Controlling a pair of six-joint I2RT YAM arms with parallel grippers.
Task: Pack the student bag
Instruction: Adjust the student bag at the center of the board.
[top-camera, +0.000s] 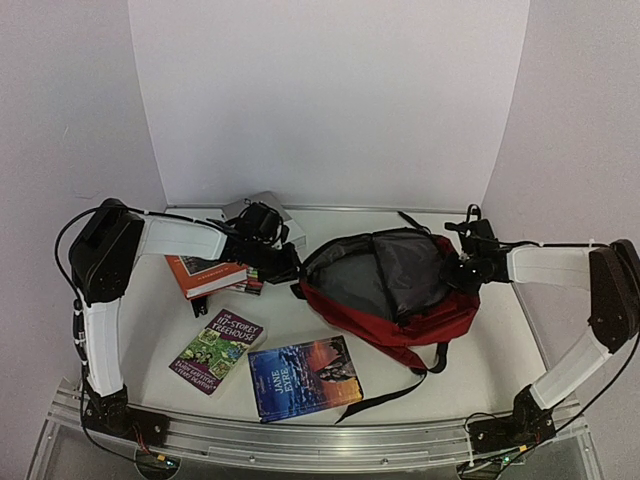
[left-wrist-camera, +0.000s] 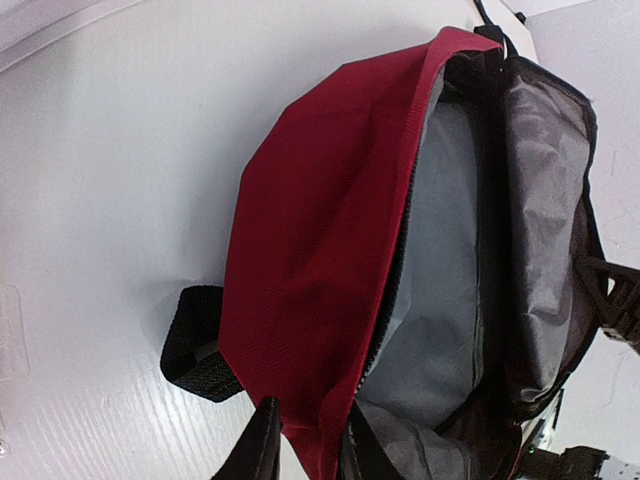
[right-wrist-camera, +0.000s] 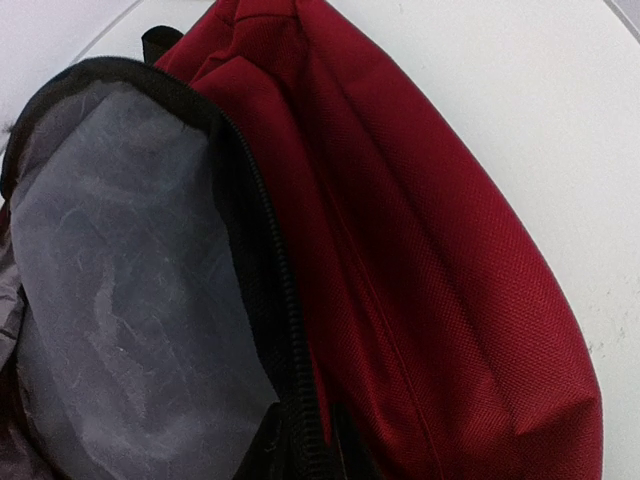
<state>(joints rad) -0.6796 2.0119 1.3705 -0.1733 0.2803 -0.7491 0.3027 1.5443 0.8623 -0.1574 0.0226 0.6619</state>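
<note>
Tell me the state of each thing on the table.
Backpack: unzipped, gaping open, grey lining showing.
Jane Eyre book: closed, lying flat.
Treehouse book: closed, lying flat.
Book stack: closed, piled.
Left gripper: at backpack rim, grip unclear.
Right gripper: at backpack rim, grip unclear.

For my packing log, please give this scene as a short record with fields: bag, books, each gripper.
bag: red bag, main pocket open, grey lining showing, no book seen inside
books: Jane Eyre and Treehouse book flat, near side, left of bag; orange book further back
left gripper: at bag's left rim, fabric between its fingers; grip unclear
right gripper: at bag's right rim; state unclear
</note>
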